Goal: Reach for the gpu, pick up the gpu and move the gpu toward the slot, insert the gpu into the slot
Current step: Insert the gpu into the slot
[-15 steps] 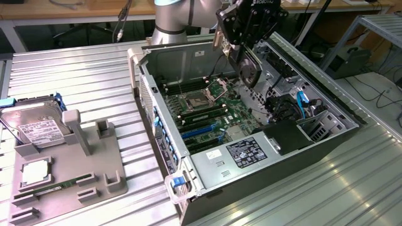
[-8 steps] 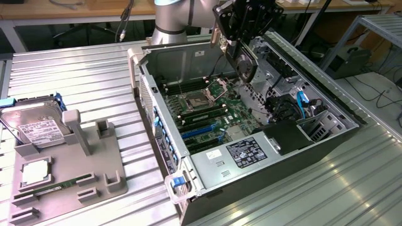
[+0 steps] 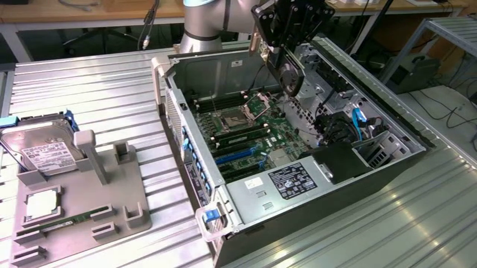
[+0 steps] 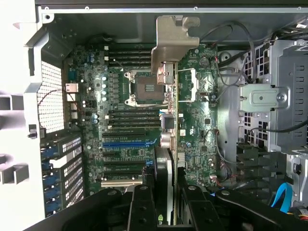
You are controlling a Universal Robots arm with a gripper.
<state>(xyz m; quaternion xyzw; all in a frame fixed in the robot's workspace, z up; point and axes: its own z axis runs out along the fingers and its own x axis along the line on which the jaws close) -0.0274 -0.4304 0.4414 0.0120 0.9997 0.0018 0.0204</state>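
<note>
So the pincer (image 3: 285, 56) is clamped on the gpu (image 3: 292, 79), and the card hangs edge-down right under it. It's up over the open computer case (image 3: 358, 184), not in the blue slot (image 3: 234, 155) yet. The case sits on a ribbed metal tabletop (image 3: 89, 95), with desks and cables behind.

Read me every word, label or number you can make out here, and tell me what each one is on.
No text is readable.
White label on the hard drive: print too small to read.
Black sticker on the silver cover inside the computer case: white print, blurred.
White marking on the motherboard: too small to read.
</note>
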